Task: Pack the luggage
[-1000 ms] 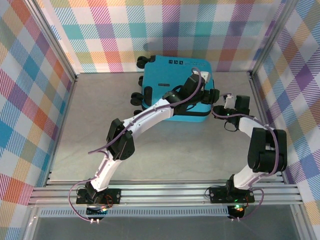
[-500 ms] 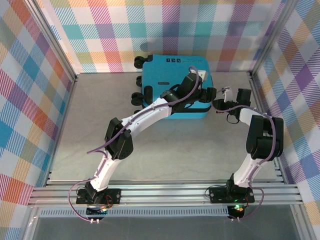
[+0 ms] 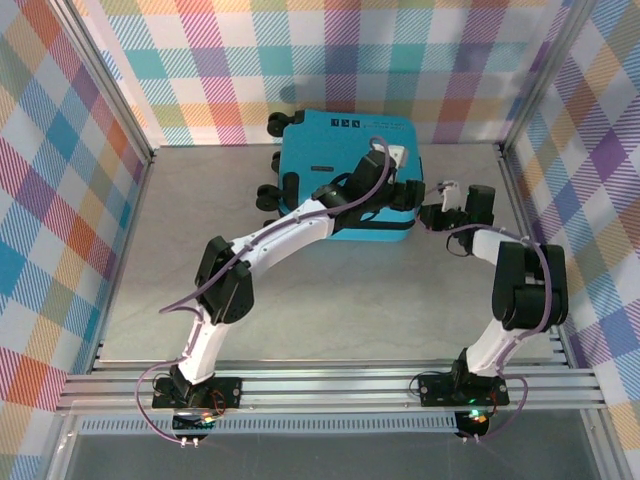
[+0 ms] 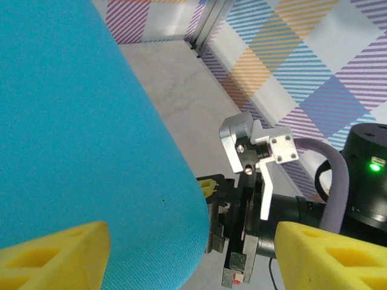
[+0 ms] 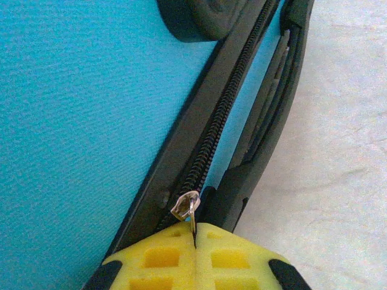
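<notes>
Gripping the zipper pull (image 5: 184, 206), right pincer (image 5: 195, 232) and luggage (image 3: 330, 150) have shifted left; left pincer (image 4: 190, 254) gapes wide.

Yellow jaws, pressed together at the bottom edge, pinch the metal zipper pull (image 5: 184, 205) of the turquoise luggage (image 5: 78, 121). The black zipper (image 5: 227, 109) runs diagonally upward beside a black handle (image 5: 272, 121), with the pale table (image 5: 326, 151) at right.

Grey table (image 3: 380, 290) enclosed by plaid walls (image 3: 60, 200) and aluminium rails (image 3: 330, 385).
</notes>
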Controlling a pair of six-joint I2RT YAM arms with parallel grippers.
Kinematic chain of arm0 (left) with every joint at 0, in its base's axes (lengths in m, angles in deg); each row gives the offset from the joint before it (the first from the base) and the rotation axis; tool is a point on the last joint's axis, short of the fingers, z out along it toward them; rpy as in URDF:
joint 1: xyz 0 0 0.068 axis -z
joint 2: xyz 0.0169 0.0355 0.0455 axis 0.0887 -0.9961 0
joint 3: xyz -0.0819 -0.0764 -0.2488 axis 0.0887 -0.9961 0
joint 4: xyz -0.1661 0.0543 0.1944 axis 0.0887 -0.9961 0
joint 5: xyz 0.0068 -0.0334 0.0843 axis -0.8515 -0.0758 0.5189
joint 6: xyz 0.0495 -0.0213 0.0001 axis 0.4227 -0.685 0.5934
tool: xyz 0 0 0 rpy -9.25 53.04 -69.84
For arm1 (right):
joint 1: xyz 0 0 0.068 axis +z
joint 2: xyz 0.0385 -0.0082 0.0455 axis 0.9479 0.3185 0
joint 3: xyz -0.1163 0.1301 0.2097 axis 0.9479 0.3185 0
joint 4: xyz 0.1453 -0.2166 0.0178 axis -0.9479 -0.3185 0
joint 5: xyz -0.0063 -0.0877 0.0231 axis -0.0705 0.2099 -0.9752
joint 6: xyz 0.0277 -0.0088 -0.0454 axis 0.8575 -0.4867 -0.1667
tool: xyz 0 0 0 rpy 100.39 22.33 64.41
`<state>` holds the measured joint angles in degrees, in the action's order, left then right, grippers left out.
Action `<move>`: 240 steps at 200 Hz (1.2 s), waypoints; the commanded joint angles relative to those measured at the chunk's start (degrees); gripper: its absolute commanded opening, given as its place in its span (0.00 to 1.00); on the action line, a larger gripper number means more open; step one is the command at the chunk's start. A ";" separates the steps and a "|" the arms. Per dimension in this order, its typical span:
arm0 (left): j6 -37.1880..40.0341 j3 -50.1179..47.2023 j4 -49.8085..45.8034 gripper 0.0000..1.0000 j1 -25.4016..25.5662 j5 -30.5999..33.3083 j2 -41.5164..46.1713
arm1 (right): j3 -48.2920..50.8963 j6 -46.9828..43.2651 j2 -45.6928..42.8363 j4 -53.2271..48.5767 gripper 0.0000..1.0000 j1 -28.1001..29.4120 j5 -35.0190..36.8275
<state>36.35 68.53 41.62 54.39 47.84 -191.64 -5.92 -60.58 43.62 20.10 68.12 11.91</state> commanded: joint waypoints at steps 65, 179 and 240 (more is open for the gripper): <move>-4.50 -30.05 -10.97 0.71 -2.18 5.15 12.79 | 12.75 -2.81 -23.08 7.35 0.00 17.66 2.97; 0.24 -27.13 -20.08 0.71 0.39 10.45 25.58 | 17.71 -1.51 -24.96 7.91 0.00 22.67 8.43; 2.59 -14.59 -15.93 0.72 1.15 8.53 18.38 | 18.94 -0.12 -24.85 8.31 0.00 22.70 7.95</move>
<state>37.07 49.56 26.37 54.89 56.61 -170.87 13.86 -61.56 18.61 24.97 90.89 21.54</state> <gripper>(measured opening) 0.718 0.054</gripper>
